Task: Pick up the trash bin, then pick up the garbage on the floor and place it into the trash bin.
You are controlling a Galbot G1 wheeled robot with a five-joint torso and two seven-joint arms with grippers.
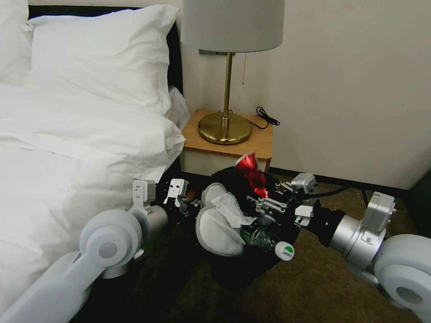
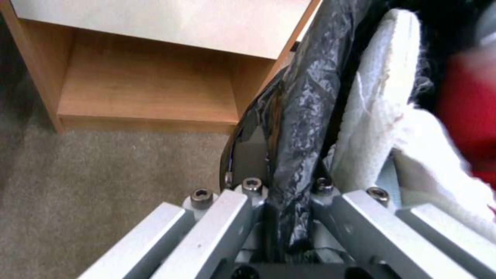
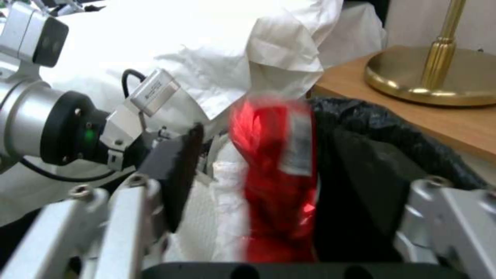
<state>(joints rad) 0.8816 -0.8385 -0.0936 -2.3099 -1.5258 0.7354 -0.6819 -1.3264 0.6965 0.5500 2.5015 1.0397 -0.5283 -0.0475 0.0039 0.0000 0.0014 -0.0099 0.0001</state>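
Your left claw is clamped on the plastic-lined rim of the black trash bin, holding it off the carpeted floor beside the bed and in front of the nightstand. Your right claw sits spread wide over the bin's mouth, with the red packet between its fingers, looking loose rather than gripped. The bin is heaped: white slippers, tissue and a green-capped bottle poke past the rim, so I judge that a tilt, or the packet landing on the pile, could spill litter back out.
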